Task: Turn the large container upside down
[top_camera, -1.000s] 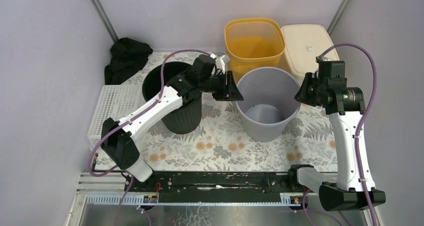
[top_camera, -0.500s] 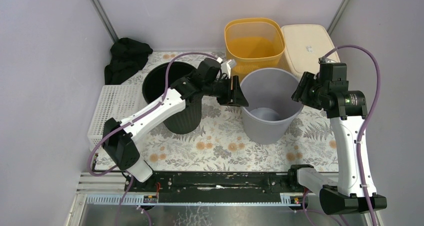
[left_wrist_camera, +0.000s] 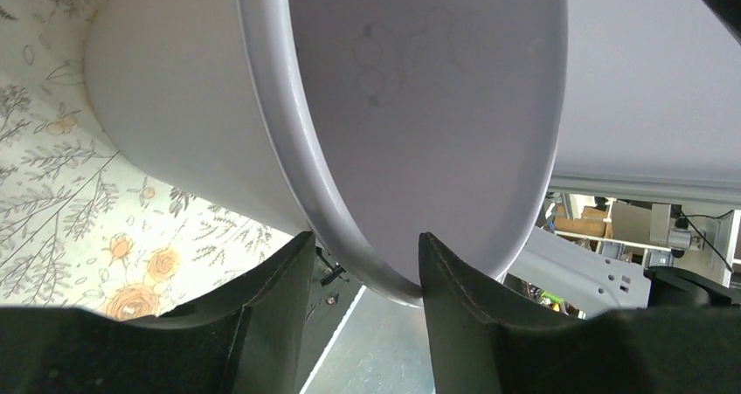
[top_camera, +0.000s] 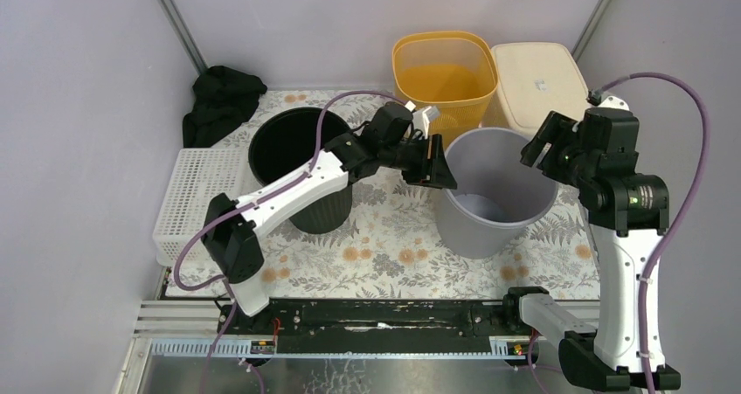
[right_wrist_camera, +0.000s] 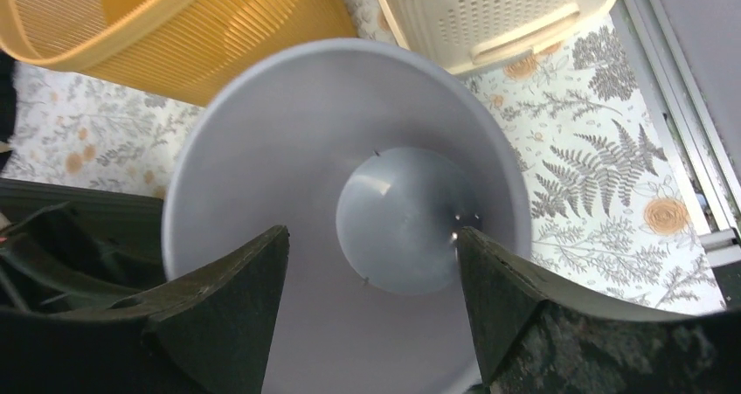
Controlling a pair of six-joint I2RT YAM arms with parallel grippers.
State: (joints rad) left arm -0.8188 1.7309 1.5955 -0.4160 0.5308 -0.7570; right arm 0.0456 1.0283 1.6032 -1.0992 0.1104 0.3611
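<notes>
Top external, one grey bin (top_camera: 485, 230), one black bin (top_camera: 322, 209)

Two bins (top_camera: 476, 228) (top_camera: 323, 210), two baskets (top_camera: 441, 75) (top_camera: 535, 75), one tray (top_camera: 197, 193)

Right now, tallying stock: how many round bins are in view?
2: the grey bin right of centre, the black bin to its left. None seems hidden.

Grey bin (left_wrist_camera: 419, 106) rim loosely within L claw (left_wrist_camera: 363, 267), floral cloth (left_wrist_camera: 70, 210) lwr left
</notes>
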